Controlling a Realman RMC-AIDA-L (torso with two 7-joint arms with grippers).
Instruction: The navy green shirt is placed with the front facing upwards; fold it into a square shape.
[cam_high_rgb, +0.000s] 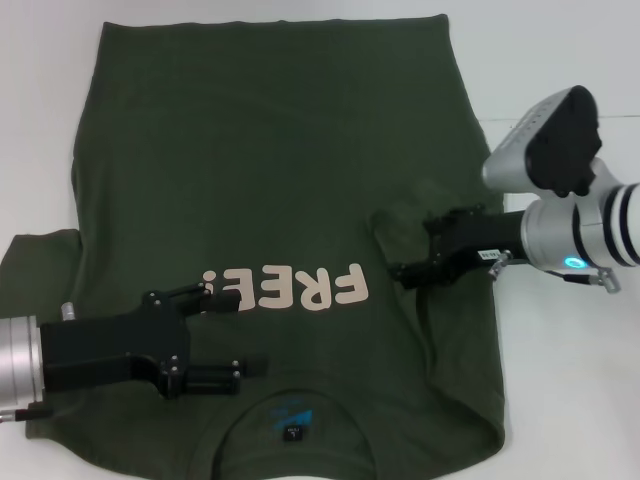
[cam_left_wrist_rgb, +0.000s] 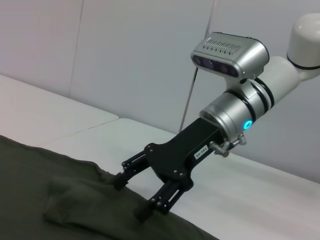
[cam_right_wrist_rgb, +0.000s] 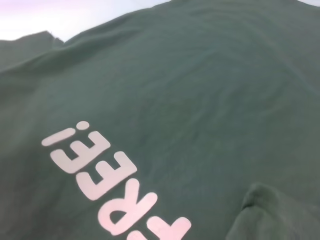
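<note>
Shirt front-up on the desk
Navy green shirt (cam_high_rgb: 270, 150) covers the desk (cam_high_rgb: 570, 400); left gripper (cam_high_rgb: 225, 335) and right gripper (cam_high_rgb: 405, 272) both hover with fingers wide.

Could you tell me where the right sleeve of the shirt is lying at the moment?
In the head view it lies folded in onto the navy green shirt, on the robot's right, just beside the "FREE!" lettering, with the open right tool at its edge.

A white table (cam_high_rgb: 560, 400) fills the right side of the head view. In the left wrist view, a plain pale grey wall (cam_left_wrist_rgb: 125, 55) spans the upper frame behind it.
</note>
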